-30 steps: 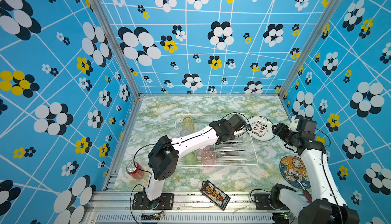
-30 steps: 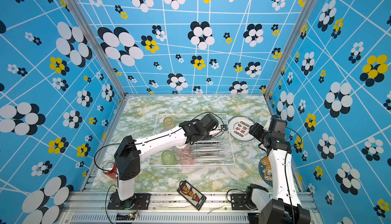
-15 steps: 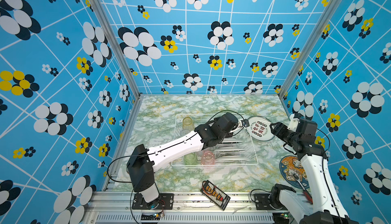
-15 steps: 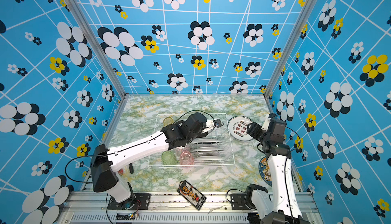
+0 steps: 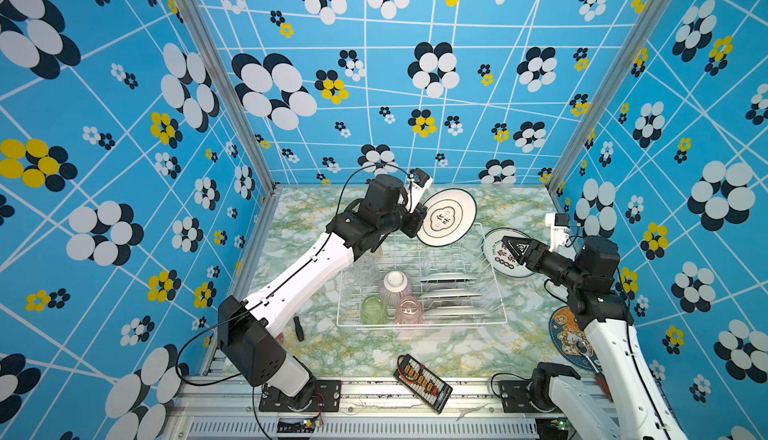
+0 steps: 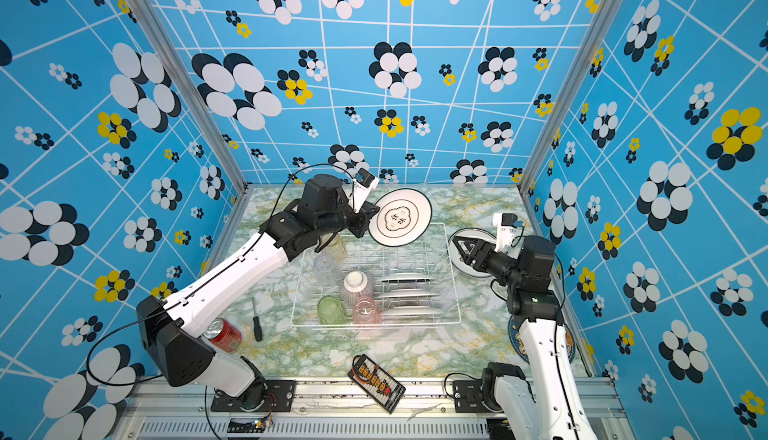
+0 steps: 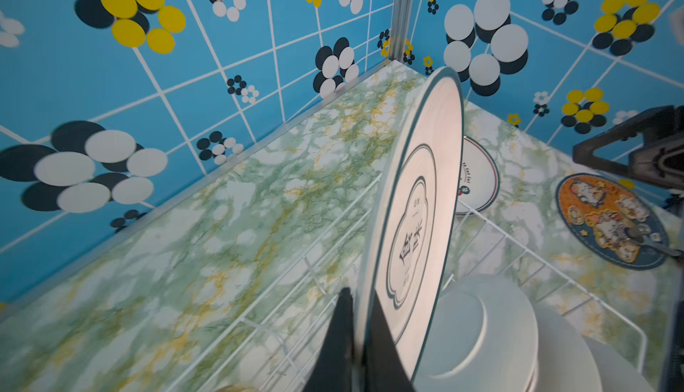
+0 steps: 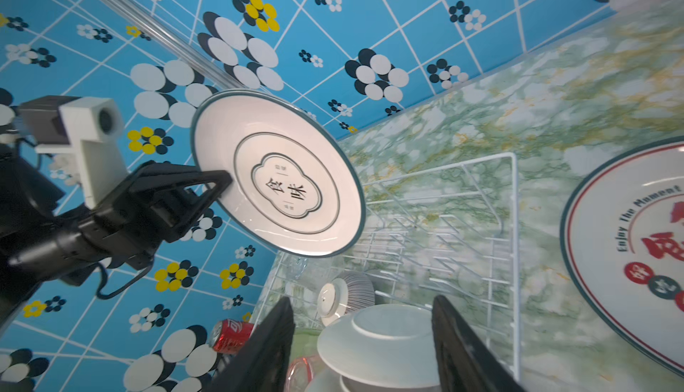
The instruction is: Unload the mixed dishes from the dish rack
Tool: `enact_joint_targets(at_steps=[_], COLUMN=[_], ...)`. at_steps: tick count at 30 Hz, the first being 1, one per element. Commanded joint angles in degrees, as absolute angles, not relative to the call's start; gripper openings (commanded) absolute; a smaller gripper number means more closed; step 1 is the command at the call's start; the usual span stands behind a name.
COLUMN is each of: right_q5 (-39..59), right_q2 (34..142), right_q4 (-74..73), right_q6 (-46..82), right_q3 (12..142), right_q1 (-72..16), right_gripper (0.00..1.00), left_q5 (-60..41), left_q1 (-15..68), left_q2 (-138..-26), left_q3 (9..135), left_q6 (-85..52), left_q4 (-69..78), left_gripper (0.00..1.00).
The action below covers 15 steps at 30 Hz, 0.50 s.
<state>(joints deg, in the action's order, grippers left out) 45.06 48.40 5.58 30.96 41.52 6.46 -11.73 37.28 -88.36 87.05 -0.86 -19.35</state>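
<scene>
While our left gripper (image 5: 419,217) is pinching a plate (image 5: 446,217) above the rack (image 5: 419,325), our right gripper (image 5: 508,249) is hovering parted and empty; three plates (image 5: 449,279), a bowl (image 5: 395,286) and tumblers (image 5: 373,309) are sitting inside.

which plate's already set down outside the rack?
The red-lettered plate, flat on the table beside the rack. A black-lettered plate is in the left gripper; the rest stand racked.

Blue walls (image 5: 374,84) printed with white grid lines and black, white and yellow flowers enclose a green-marbled table (image 5: 353,350)
</scene>
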Motion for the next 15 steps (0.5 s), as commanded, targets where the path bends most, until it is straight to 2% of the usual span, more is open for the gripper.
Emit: enact_joint_targets(at_steps=[1,10,13,15], right_q5=[49.74,47.72,48.1,48.22], right_q2=[49.41,53.69,54.39,54.76], right_q4=[-1.47,-7.45,-9.12,-10.72], right_q6=[34.0,37.1,38.1,39.19], right_q3=[41.02,40.18,40.03,39.75], right_q1=[3.84,1.68,1.7,1.69], right_gripper=[0.61,0.56,0.49,0.34], left_q5=[-28.85,-38.94,-41.27,-42.56], left_q1=[35.51,33.49,33.44,33.36], left_q2=[-88.08,-92.35,-94.13,-95.19], left_q3=[85.0,82.03,81.63,81.0], left_q6=[-14.14,-23.65,-26.23,-28.41], left_q4=[-11.47,-0.7,2.19,5.14], left_gripper=[0.0,0.0,0.0,0.0])
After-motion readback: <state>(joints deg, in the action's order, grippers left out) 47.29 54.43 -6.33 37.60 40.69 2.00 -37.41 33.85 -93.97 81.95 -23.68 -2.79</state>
